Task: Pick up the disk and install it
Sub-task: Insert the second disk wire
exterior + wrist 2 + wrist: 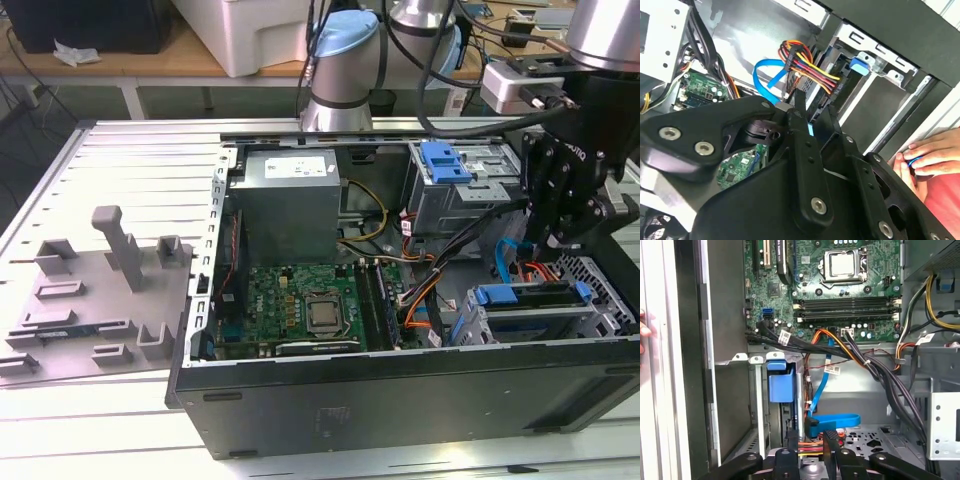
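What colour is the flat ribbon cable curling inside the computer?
Blue. The flat cable shows best in the first wrist view, looping just ahead of the tool.

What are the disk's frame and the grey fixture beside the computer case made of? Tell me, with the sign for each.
Disk: the blue frame looks like moulded plastic, judging by its even colour and soft sheen.
Grey fixture: probably matte plastic, being a uniform dull grey with blocky shapes; painted metal cannot be ruled out.
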Action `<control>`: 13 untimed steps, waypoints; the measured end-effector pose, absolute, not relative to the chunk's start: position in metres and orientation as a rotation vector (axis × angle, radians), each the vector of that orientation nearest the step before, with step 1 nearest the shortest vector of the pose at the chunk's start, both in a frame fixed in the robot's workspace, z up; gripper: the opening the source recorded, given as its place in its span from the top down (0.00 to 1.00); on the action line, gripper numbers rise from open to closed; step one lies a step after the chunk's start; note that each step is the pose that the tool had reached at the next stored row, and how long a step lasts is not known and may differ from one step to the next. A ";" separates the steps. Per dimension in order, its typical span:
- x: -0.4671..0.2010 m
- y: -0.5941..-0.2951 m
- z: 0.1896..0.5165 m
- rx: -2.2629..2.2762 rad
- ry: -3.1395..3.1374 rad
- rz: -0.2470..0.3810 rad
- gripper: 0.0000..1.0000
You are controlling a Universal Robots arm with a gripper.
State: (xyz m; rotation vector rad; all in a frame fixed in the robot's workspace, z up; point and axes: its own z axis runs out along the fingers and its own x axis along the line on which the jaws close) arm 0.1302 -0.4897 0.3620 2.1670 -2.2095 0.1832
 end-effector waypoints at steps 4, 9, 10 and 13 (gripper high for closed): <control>0.130 -0.488 0.362 2.166 -2.210 0.183 0.66; 0.142 -0.488 0.362 2.166 -2.209 0.181 0.66; 0.142 -0.488 0.362 2.166 -2.209 0.181 0.66; 0.140 -0.488 0.362 2.165 -2.209 0.181 0.66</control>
